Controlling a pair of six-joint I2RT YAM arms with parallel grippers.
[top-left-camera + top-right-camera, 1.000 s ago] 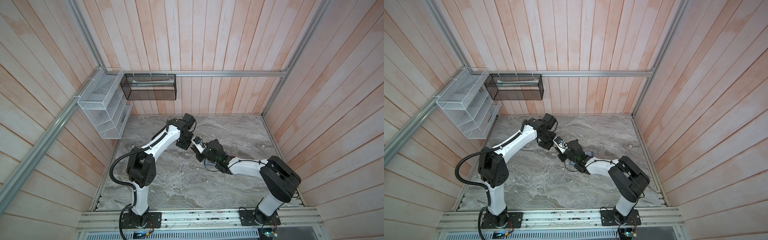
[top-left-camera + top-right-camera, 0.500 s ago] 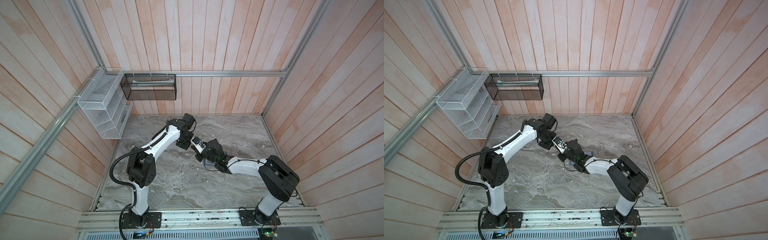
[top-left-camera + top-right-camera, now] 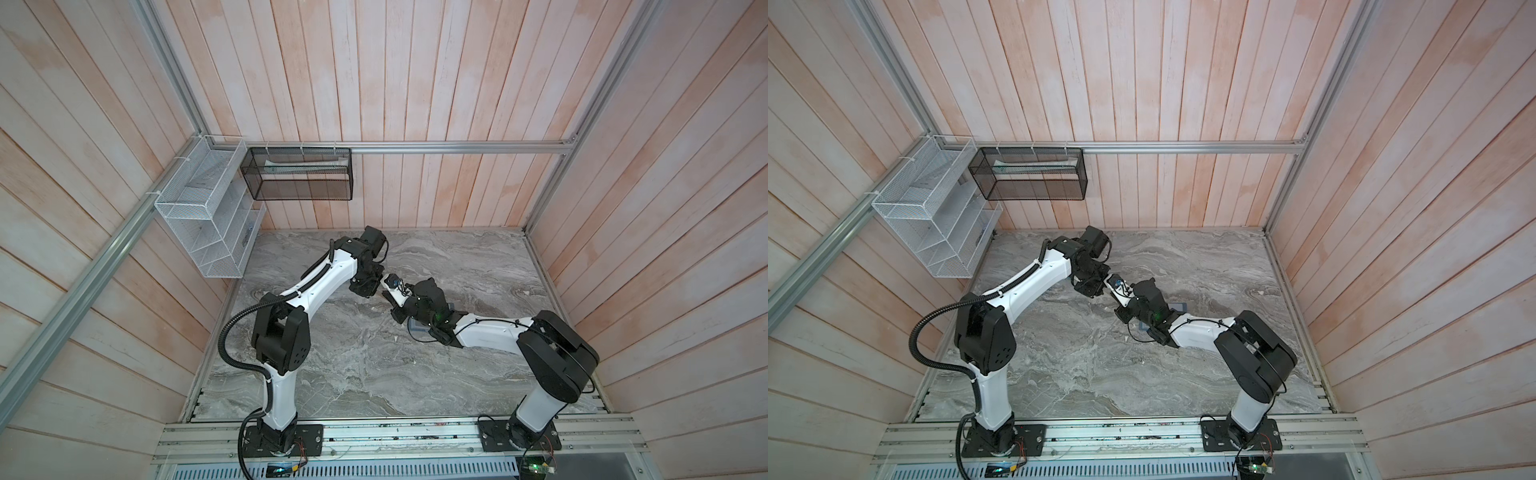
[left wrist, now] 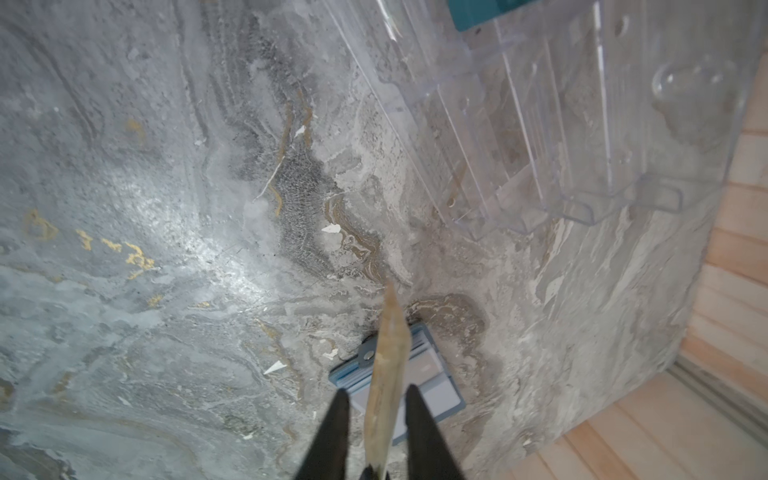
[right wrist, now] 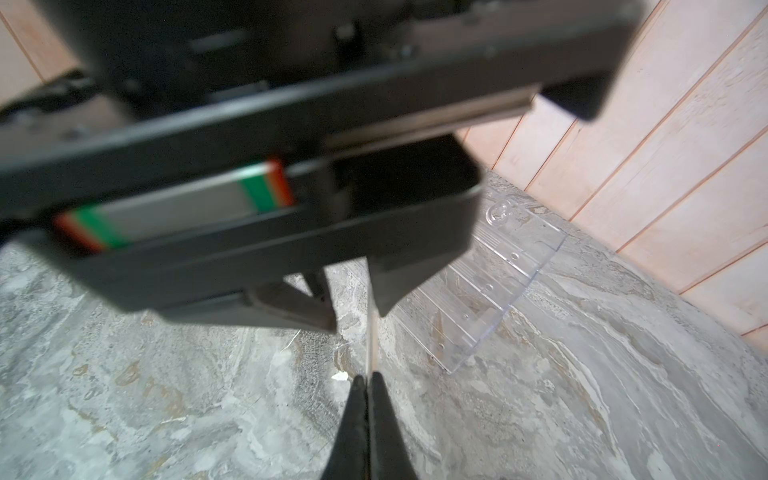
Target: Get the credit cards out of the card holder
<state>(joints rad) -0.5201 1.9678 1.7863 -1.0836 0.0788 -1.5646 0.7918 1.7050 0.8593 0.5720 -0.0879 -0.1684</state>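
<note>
Right tool [image 5: 367, 376] clamps the gold-yellow credit card [image 4: 390, 332]; left tool [image 4: 377, 391] stands apart around it, over the card holder [image 4: 434, 376].

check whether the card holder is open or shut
Open: the card holder lies spread flat, its pale grey-blue inside and card slots facing up in the left wrist view.

A grey marbled tabletop [image 3: 457, 374] is boxed in by pale wooden plank walls [image 3: 415, 62], with a white wire basket [image 3: 203, 216] on the left wall at the far corner, a black mesh basket [image 3: 299, 174] just beside it under the far wall's aluminium rail [image 3: 457, 146], and a clear acrylic slotted rack [image 4: 561, 124] lying on the marble close to a wall.
</note>
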